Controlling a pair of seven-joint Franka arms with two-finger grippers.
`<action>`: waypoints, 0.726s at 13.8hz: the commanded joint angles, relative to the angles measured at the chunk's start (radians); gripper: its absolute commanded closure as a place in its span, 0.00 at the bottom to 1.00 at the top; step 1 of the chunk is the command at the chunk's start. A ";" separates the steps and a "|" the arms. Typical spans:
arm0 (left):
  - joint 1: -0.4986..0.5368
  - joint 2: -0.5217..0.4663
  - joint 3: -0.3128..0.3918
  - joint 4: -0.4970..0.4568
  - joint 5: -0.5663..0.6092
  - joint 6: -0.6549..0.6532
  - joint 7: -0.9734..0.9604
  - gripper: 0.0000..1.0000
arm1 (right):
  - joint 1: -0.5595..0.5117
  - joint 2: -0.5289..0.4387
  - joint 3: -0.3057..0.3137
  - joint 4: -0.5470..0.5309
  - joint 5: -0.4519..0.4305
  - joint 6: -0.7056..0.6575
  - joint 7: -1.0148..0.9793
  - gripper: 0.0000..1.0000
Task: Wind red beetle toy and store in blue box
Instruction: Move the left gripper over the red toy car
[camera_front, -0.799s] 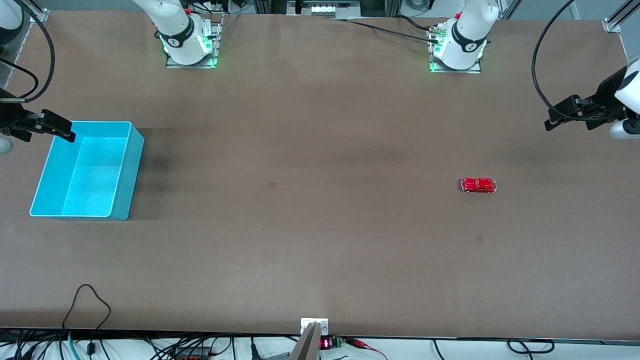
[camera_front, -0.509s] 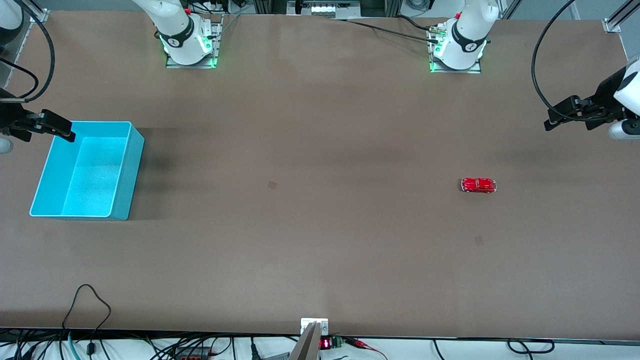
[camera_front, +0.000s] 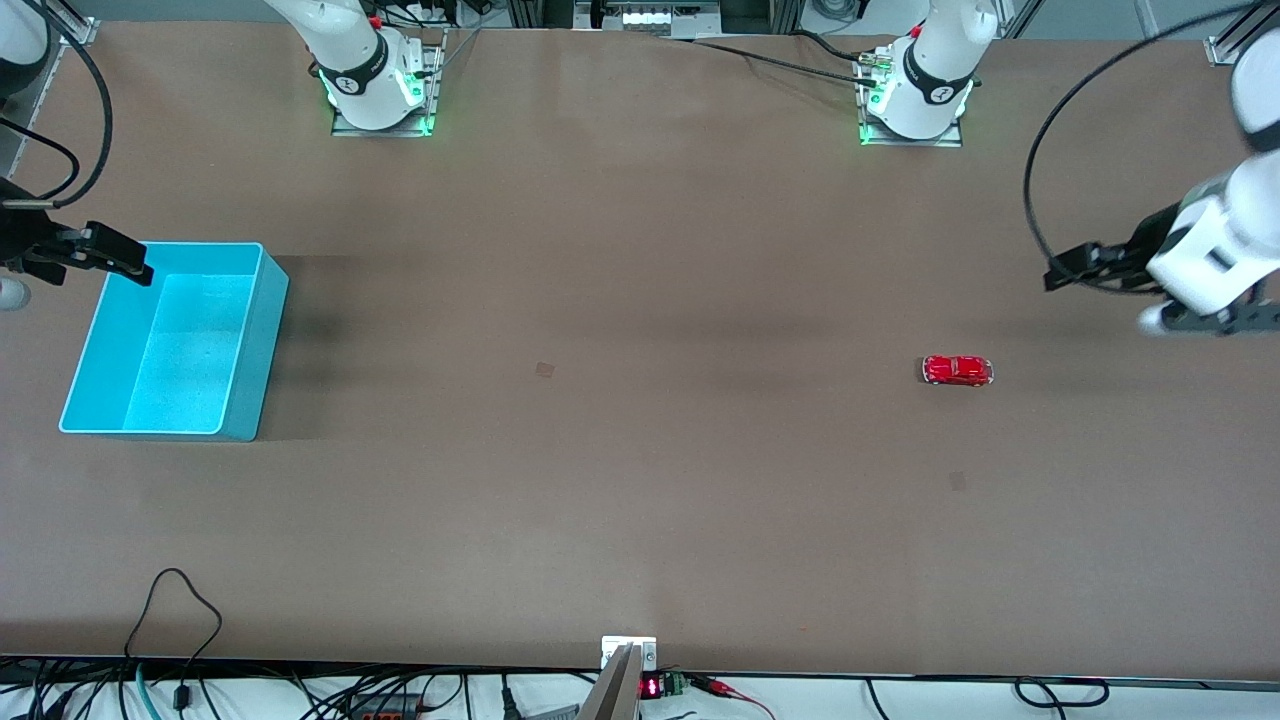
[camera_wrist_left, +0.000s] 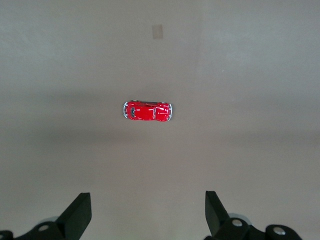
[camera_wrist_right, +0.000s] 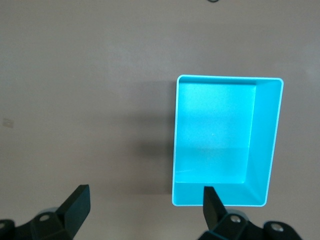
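Note:
The red beetle toy (camera_front: 957, 370) stands alone on the brown table toward the left arm's end; it also shows in the left wrist view (camera_wrist_left: 147, 111). My left gripper (camera_front: 1075, 267) hangs open and empty in the air (camera_wrist_left: 147, 195), over bare table near that end, apart from the toy. The blue box (camera_front: 262, 340) stands open and empty at the right arm's end and shows in the right wrist view (camera_wrist_right: 265, 140). My right gripper (camera_front: 125, 262) waits open and empty (camera_wrist_right: 145, 188) over the box's corner nearest the robots.
Both arm bases (camera_front: 378, 90) stand along the table edge farthest from the front camera. A black cable loop (camera_front: 175, 600) lies near the front edge. Two small faint marks (camera_front: 545, 370) show on the tabletop.
The left arm has swung its gripper over the table toward the red beetle toy. The right arm, the box and the toy have not moved.

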 joint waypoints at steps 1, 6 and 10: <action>0.012 0.116 0.002 0.092 -0.010 -0.007 0.162 0.00 | -0.001 0.054 0.005 0.000 0.008 -0.004 -0.003 0.00; 0.016 0.144 0.004 0.022 0.040 0.093 0.486 0.00 | -0.007 0.085 0.006 -0.003 0.000 -0.018 -0.003 0.00; 0.016 0.141 0.002 -0.156 0.129 0.353 0.763 0.00 | -0.006 0.085 0.005 -0.003 0.000 -0.016 0.001 0.00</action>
